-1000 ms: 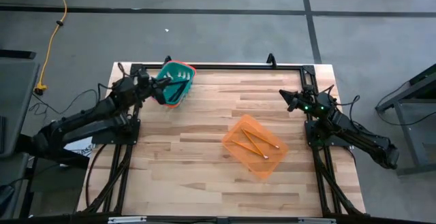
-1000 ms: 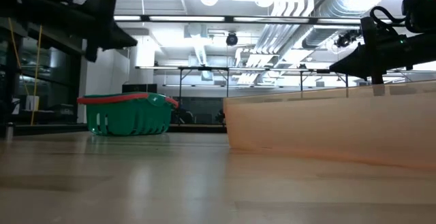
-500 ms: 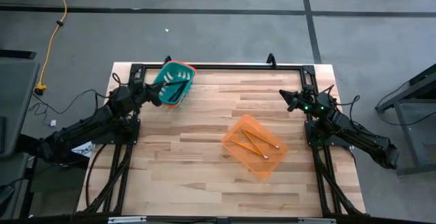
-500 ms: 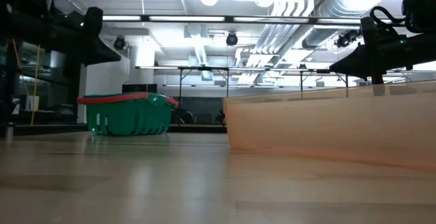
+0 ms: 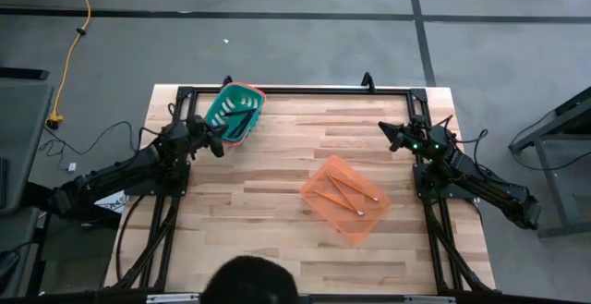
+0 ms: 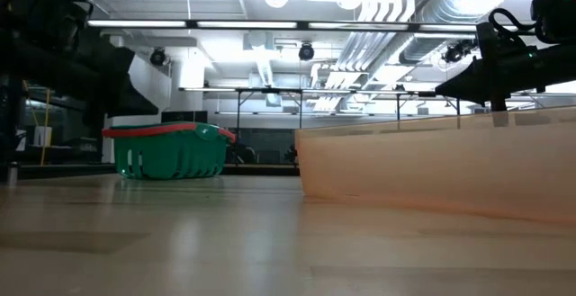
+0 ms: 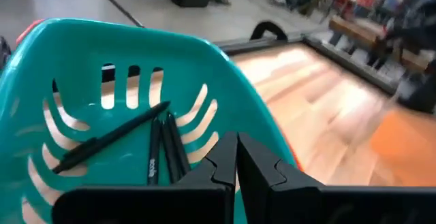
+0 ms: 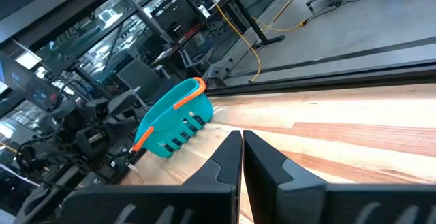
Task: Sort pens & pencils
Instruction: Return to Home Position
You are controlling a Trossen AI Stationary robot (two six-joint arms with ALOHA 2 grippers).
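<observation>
Left gripper [image 7: 236, 142] and right gripper [image 8: 242, 137] are both pinched closed, empty. The teal basket [image 7: 225, 67] holds at least three pens [image 7: 155, 152] — the orange bin [image 5: 355, 225], three pencils [image 5: 340, 191].

Black pens [image 7: 154, 157] — teal basket [image 7: 136, 37]; orange pencils [image 5: 334, 193] — orange bin [image 5: 355, 229].

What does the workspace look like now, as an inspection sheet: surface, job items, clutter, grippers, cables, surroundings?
Surface: wooden table, holding two containers.
Job's things: pens in the teal basket; pencils in the orange bin.
Clutter: nothing seen.
Grippers: left gripper shut, beside the teal basket; right gripper shut, near the table's right edge.
Cables: yellow cable on the floor beyond the table.
Surroundings: person's head at the near edge.
</observation>
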